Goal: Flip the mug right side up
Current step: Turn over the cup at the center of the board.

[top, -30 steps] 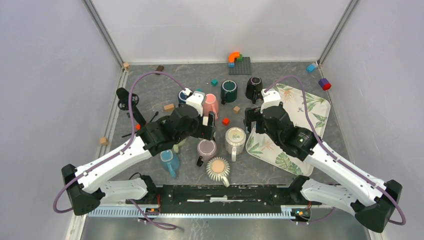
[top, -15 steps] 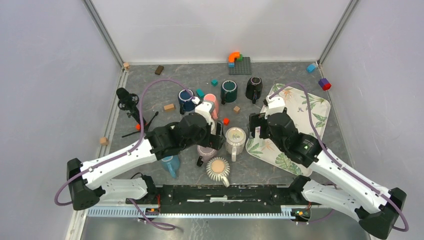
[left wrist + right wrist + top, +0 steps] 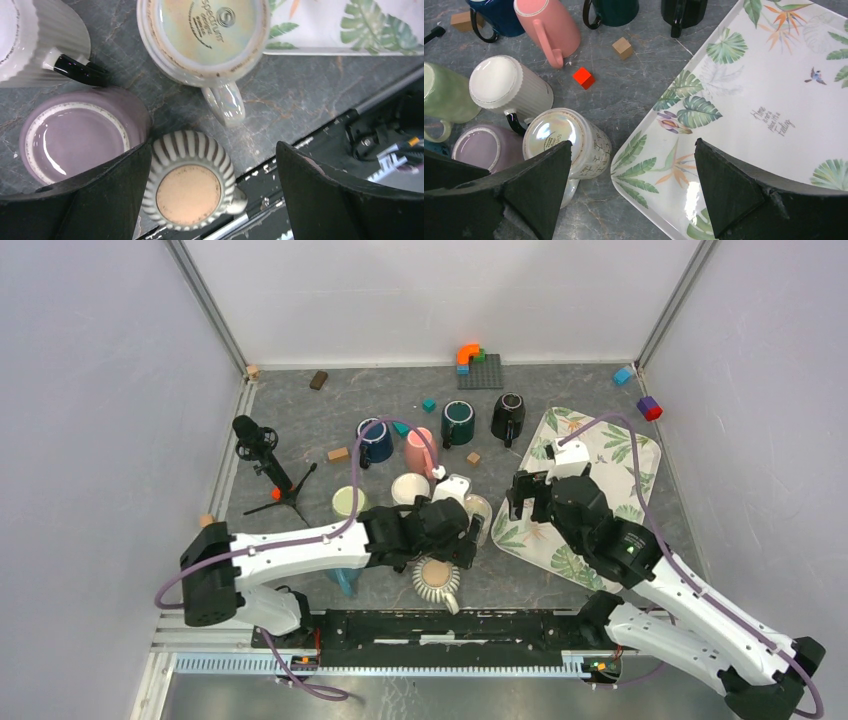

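A striped mug (image 3: pixel 188 192) stands upside down, its tan base up, near the table's front edge; it also shows in the top view (image 3: pixel 436 578). My left gripper (image 3: pixel 212 148) is open above it, one finger on each side, touching nothing; in the top view the left gripper (image 3: pixel 455 538) sits just behind the mug. A purple mug (image 3: pixel 75 137), an iridescent mug (image 3: pixel 202 35) and a white ribbed mug (image 3: pixel 35 40) also stand upside down close by. My right gripper (image 3: pixel 633 142) is open and empty over the tray's left edge.
A leaf-print tray (image 3: pixel 610 455) lies at the right. A pink mug (image 3: pixel 419 450) lies on its side; navy (image 3: pixel 376 440), dark green (image 3: pixel 458 422) and black mugs stand behind, a pale green one in front to the left. A microphone tripod (image 3: pixel 265 455) stands left. Small blocks are scattered about.
My left arm has swung right and toward the front edge, from over the purple mug to over the striped mug. My right gripper has drawn back slightly toward the tray.
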